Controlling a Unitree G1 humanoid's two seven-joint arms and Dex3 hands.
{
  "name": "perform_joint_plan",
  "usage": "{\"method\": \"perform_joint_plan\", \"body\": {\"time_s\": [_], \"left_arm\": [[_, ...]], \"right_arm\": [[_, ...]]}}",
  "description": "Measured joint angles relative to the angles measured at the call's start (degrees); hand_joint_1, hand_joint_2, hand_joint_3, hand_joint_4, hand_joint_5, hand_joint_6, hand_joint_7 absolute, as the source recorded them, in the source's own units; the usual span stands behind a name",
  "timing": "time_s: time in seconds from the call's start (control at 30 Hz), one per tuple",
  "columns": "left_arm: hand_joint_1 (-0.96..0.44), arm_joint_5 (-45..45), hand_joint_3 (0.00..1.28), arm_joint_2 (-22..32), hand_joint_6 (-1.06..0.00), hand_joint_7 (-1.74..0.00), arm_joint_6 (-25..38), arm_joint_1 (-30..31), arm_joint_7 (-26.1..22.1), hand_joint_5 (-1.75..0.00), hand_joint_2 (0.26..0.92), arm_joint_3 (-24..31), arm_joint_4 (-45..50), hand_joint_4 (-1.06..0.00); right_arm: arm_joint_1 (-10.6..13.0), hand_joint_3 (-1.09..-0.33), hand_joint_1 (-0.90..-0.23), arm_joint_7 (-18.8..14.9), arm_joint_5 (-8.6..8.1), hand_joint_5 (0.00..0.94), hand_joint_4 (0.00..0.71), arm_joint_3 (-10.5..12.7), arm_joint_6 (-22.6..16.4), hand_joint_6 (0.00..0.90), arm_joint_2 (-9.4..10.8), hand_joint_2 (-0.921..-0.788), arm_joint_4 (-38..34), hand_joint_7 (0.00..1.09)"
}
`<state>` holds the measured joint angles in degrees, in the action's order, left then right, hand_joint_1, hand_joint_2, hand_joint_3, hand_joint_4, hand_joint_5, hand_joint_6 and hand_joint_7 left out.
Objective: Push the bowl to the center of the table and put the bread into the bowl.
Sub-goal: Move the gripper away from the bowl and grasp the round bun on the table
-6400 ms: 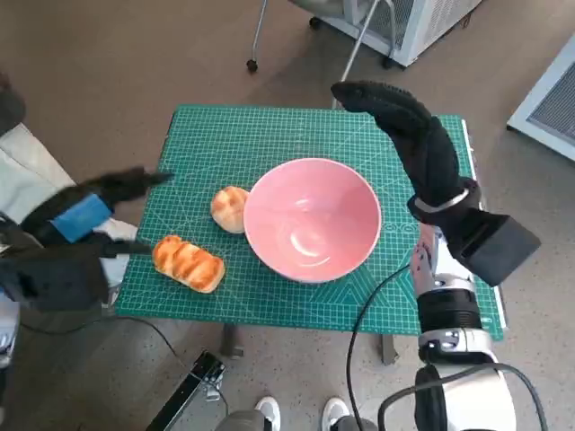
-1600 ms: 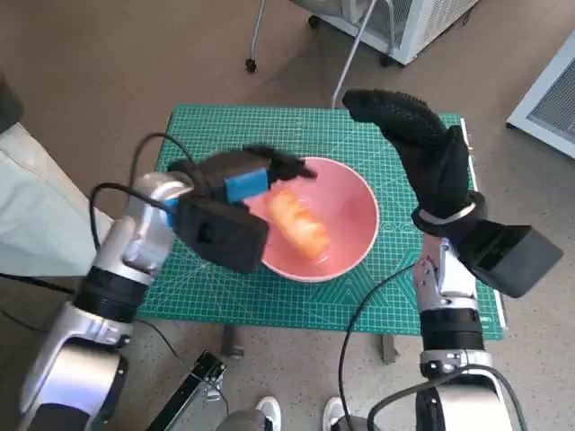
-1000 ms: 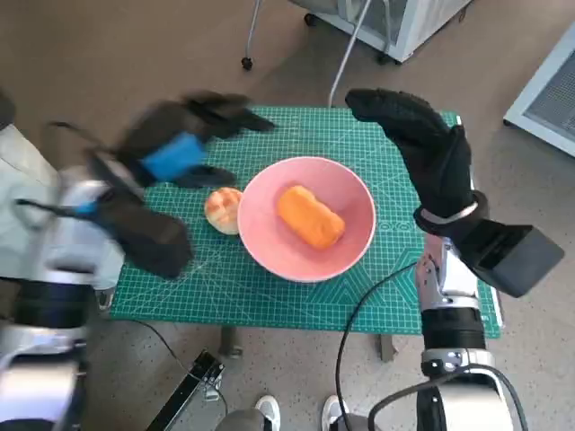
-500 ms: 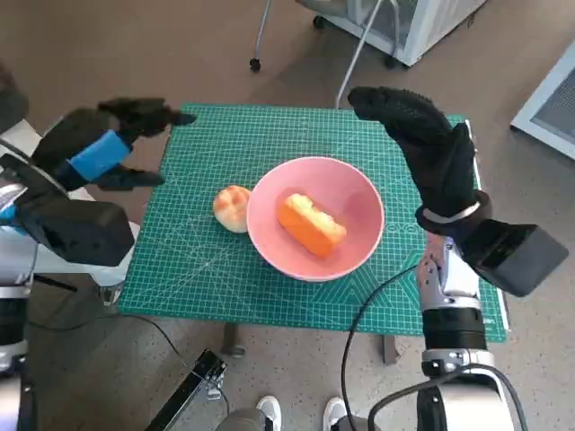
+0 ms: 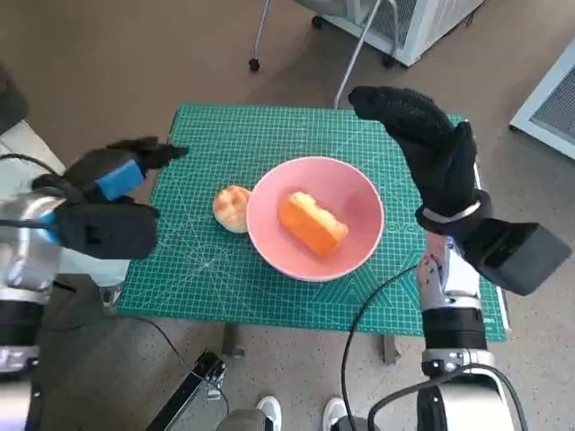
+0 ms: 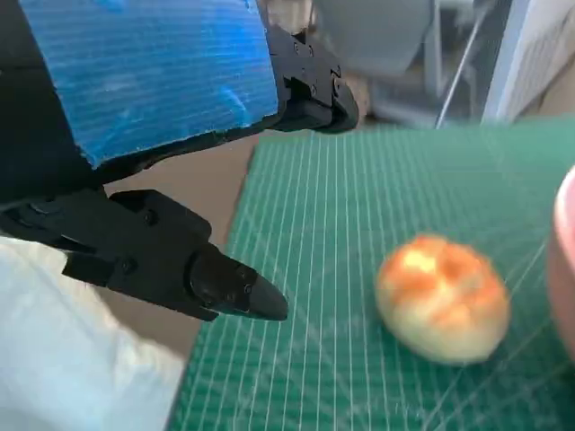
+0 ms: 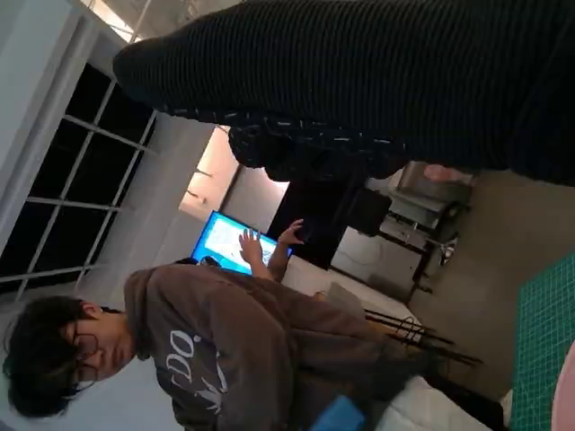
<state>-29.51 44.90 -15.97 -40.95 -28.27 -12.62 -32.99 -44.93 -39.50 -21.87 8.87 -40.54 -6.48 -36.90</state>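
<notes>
The pink bowl [image 5: 359, 247] stands near the middle of the green mat, with an orange loaf of bread [image 5: 310, 223] lying inside it. A round bun [image 5: 232, 208] rests on the mat against the bowl's left side, and it also shows in the left wrist view as the bun [image 6: 442, 296]. My left hand [image 5: 112, 175] hangs open at the mat's left edge, holding nothing, its fingers [image 6: 225, 283] spread short of the bun. My right hand [image 5: 422, 144] is raised open above the bowl's right rim, touching nothing.
The green cutting mat [image 5: 269, 135] covers the small table. Chair legs and a white cabinet [image 5: 395, 22] stand beyond the far edge. A person in a brown hoodie [image 7: 234, 350] shows in the right wrist view. A cable [image 5: 368, 314] hangs by my right forearm.
My left hand put the loaf in the bowl, let go and drew back left; since half a second ago it has moved sideways at the mat's left edge. My right hand has stayed raised.
</notes>
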Motion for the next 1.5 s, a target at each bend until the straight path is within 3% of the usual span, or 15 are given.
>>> {"method": "perform_joint_plan", "body": {"time_s": [0.87,1.03,1.2,1.5], "left_arm": [[-0.34,-6.5,0.00,-9.7,-0.23,-0.12,-1.3,-9.4,9.1,0.00,0.764,-8.7,-17.8,-0.13],[-0.33,-6.8,0.00,-11.3,-0.23,-0.12,-0.8,-10.2,10.3,0.00,0.764,-9.7,-19.6,-0.13],[-0.31,-7.2,0.00,-12.7,-0.24,-0.13,-0.2,-11.2,10.7,0.00,0.762,-11.1,-21.7,-0.13],[-0.24,-7.2,0.00,-15.2,-0.30,-0.16,0.2,-12.4,10.6,-0.03,0.770,-12.1,-26.8,-0.22]], "right_arm": [[1.1,-0.755,-0.642,-1.2,-0.49,0.209,0.102,0.5,0.2,-0.001,-2.1,-0.921,3.1,0.64],[1.5,-0.759,-0.649,-1.2,-0.49,0.287,0.060,0.3,0.7,-0.001,-2.2,-0.921,3.8,0.64],[2.1,-0.759,-0.650,-1.1,-0.49,0.303,0.051,0.1,1.3,-0.001,-2.2,-0.921,4.9,0.64],[3.5,-0.751,-0.644,-1.1,-0.55,0.325,0.038,0.0,3.3,-0.001,-2.3,-0.921,7.1,0.63]]}}
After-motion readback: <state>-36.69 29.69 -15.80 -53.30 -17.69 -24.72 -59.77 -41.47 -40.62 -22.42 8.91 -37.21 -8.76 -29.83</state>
